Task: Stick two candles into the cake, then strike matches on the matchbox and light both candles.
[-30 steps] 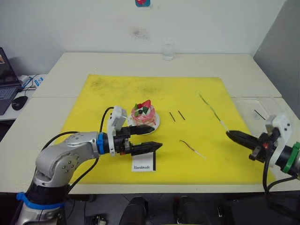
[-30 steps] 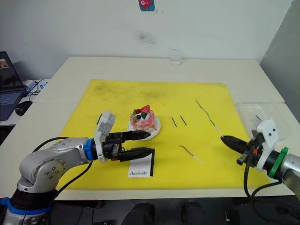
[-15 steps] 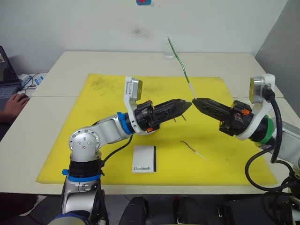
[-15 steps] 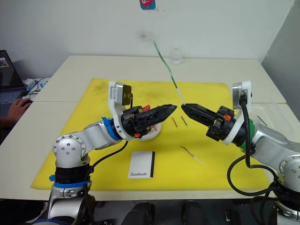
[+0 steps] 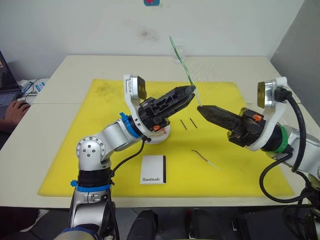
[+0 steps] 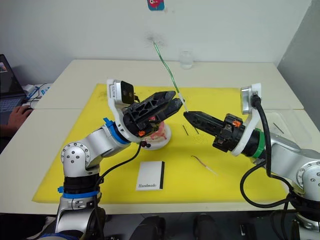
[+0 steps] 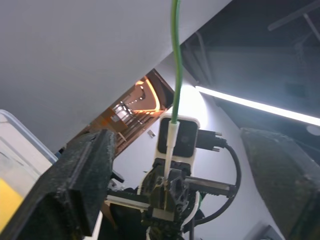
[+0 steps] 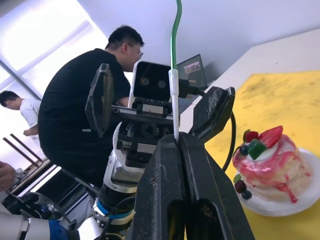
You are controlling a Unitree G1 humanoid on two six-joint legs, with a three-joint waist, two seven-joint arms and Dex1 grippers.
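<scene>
The right gripper (image 8: 176, 142) is clamped on the pale end of the long thin green candle (image 5: 181, 57), raised above the yellow mat (image 5: 100, 145). The left gripper (image 6: 172, 102) faces it, fingers apart beside the candle. The pink layered cake (image 8: 267, 162) sits on its small white plate (image 8: 295, 202); the reddish-brown candle (image 5: 202, 157), two short dark matches (image 5: 188, 123) and the flat white matchbox (image 5: 153, 169) lie on the mat.

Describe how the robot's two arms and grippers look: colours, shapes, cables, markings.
Both arms are silver-grey metal with rounded joints and looping black cables. The left arm has blue rings, the right arm a green one. White wrist brackets carry small cameras. The left gripper and right gripper have tapered black fingers with orange parts behind.
</scene>
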